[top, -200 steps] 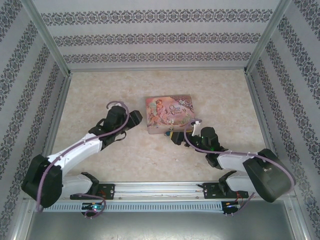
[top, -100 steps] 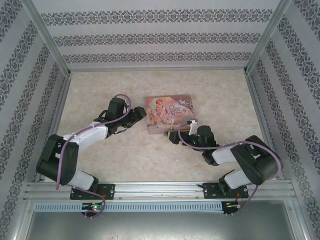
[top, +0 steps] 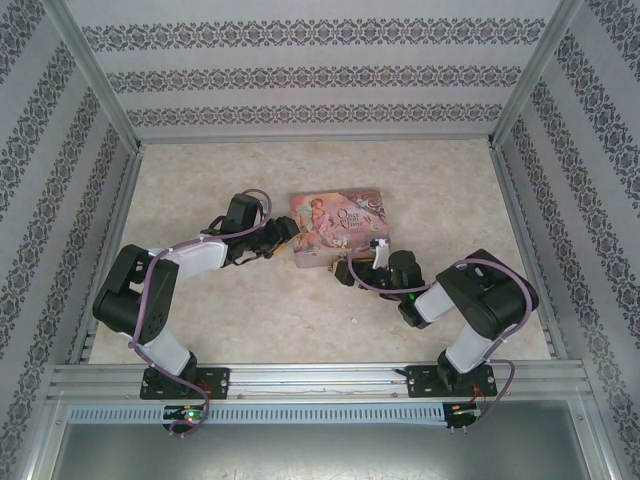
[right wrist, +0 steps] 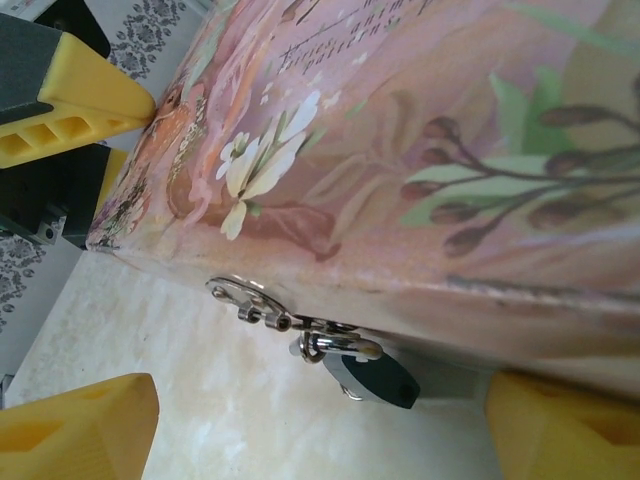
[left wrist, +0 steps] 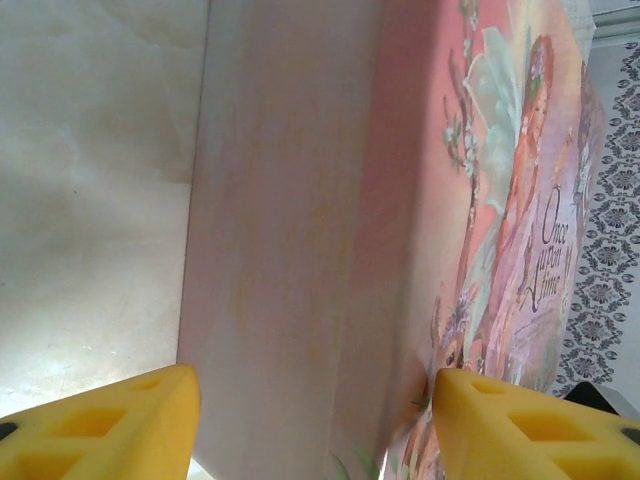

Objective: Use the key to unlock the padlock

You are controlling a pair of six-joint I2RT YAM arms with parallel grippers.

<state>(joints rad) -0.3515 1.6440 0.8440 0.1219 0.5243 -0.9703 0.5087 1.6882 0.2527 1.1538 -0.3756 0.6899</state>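
1. Table [top: 200, 180]: pale marbled top inside a walled cell with patterned paper. Both arms reach in from the near edge.

2. Tin box [top: 338, 228]: pink, rectangular, with an illustrated lid, lying flat near the table's middle. The left wrist view shows its left end wall [left wrist: 290, 220] and a foreshortened strip of the lid. The lettering is whole, near the right side of the frame.

3. Left gripper [top: 284, 232]: lies low at the tin's left end. Jaws spread wide and hold nothing. In its own camera the gripper [left wrist: 315, 425] has one yellow finger [left wrist: 110, 415] at the wall's lower edge and the other by the lid edge. Whether either finger touches the tin cannot be told.

4. Right gripper [top: 346, 272]: lies low just beside the tin's near side. Jaws are wide apart and empty. In its own camera the gripper [right wrist: 320, 430] shows only the finger ends at the bottom corners, clear of the tin.

5. Clasp [right wrist: 262, 305]: small silver fitting on the tin's near wall, under the lid edge.

6. Padlock [right wrist: 372, 377]: dark teal body with a thin silver shackle. It hangs from the clasp between the right gripper's fingers and is not touched by them. Its keyhole is too small to make out.
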